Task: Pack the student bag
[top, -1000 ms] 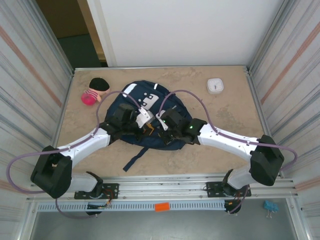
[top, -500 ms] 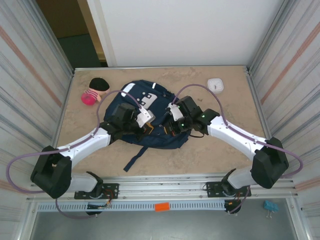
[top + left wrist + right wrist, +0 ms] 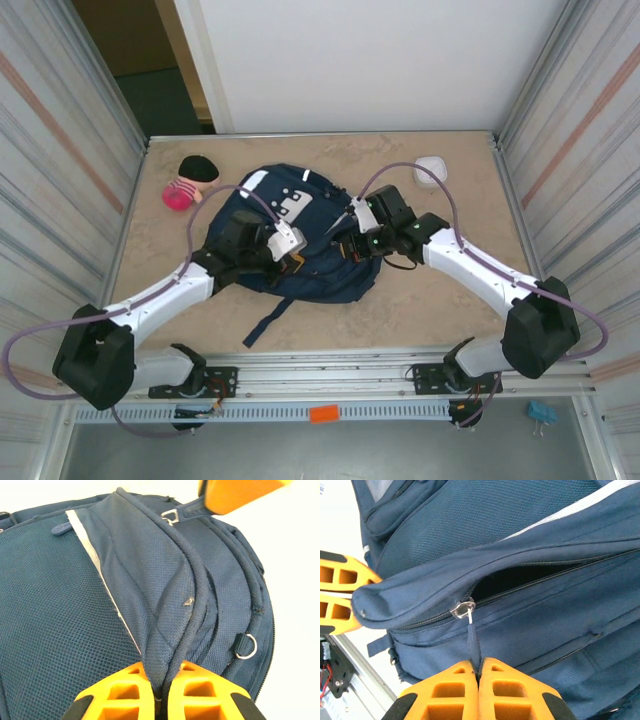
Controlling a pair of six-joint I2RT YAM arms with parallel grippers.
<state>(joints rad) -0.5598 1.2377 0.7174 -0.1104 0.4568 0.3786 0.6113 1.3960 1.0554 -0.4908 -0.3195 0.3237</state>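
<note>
Nearest you, a dark strap (image 3: 268,322) trailed off the near edge of the student bag (image 3: 325,280) onto the table (image 3: 440,300). Just past that, your left gripper (image 3: 161,692) was clenched on a raised fold of navy fabric (image 3: 172,605) at the bag's near side, the orange fingers pinched tight with the cloth between them. On the bag's right side, your right gripper (image 3: 478,672) was clamped on the zipper pull (image 3: 471,637). The pull's silver slider (image 3: 462,607) sat at the end of a part-open zip, with a dark gap (image 3: 520,577) showing behind it. The bag itself lay flat in the middle of the table, its white patch (image 3: 297,203) facing up and a white stripe (image 3: 258,178) at its far-left corner. Beyond the bag to the far left lay a pink toy with a black cap (image 3: 188,182), well apart from it. Beyond the bag to the far right sat a small white object (image 3: 431,170), too small for you to tell what it was.
</note>
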